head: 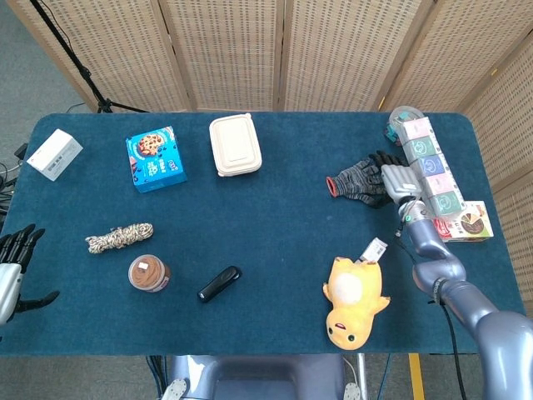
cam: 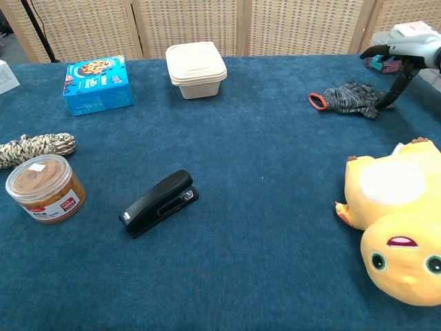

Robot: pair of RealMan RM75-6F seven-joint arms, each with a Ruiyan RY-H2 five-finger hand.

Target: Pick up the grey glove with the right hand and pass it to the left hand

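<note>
The grey knitted glove [head: 356, 182] [cam: 350, 98] with an orange cuff lies flat on the blue table at the right. My right hand [head: 396, 178] [cam: 403, 52] hovers over the glove's finger end, fingers spread and holding nothing; in the chest view one finger reaches down to the glove's right edge. My left hand [head: 12, 265] hovers open over the table's left front edge, far from the glove, and shows only in the head view.
A yellow plush duck [head: 353, 299] [cam: 397, 215] lies in front of the glove. A row of small boxes [head: 430, 164] runs along the right edge behind my right hand. Further left are a stapler [head: 219, 283], jar [head: 148, 272], rope [head: 119, 237], blue box [head: 155, 158] and white container [head: 235, 145].
</note>
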